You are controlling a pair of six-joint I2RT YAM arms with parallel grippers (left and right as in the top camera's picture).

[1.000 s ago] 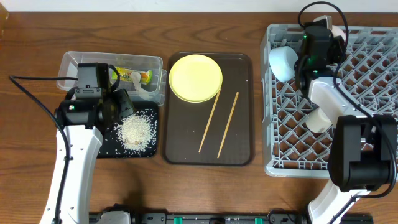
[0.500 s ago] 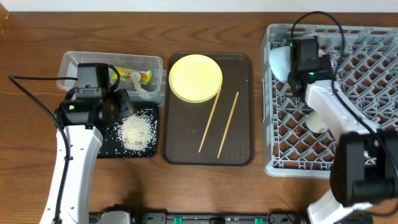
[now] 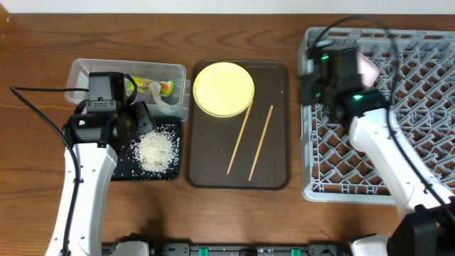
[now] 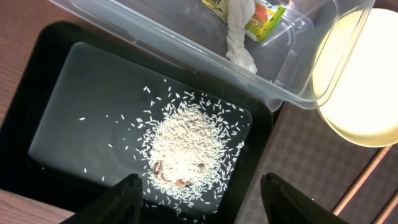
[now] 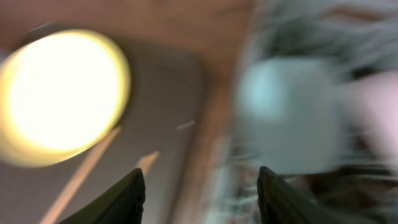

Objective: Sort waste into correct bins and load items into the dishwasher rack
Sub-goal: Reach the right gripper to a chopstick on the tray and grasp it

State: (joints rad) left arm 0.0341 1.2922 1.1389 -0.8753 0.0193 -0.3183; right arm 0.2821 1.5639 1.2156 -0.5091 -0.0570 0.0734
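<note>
On the wooden desk (image 3: 43,185), the large square grey plastic dishwasher rack (image 3: 419,121) fills the 3 o'clock side. The right pincer (image 5: 199,193) hovers by its 9 o'clock rim, spread wide and holding nothing. Its wrist view is badly blurred. The pale bluish shape (image 5: 286,118) there is probably the light blue bowl in the rack, though we cannot be sure.

At the centre lies the dark brown serving tray (image 3: 210,163). It carries the round yellow plate (image 3: 223,88) at its 11 o'clock corner and two thin wooden chopsticks (image 3: 240,139) slanting off toward 6 o'clock.

At 9 o'clock, the clear rectangular plastic tub (image 3: 85,65) holds the green-and-yellow snack wrapper (image 3: 151,87) and the crumpled white scrap (image 4: 239,37). Beside it at 6 o'clock, the shallow black tray (image 3: 121,167) holds the loose white rice (image 3: 155,149).

The left pincer (image 4: 202,196) hangs wide and empty above the rice.

We judge the waste sorted; the plate and chopsticks are not yet loaded.
</note>
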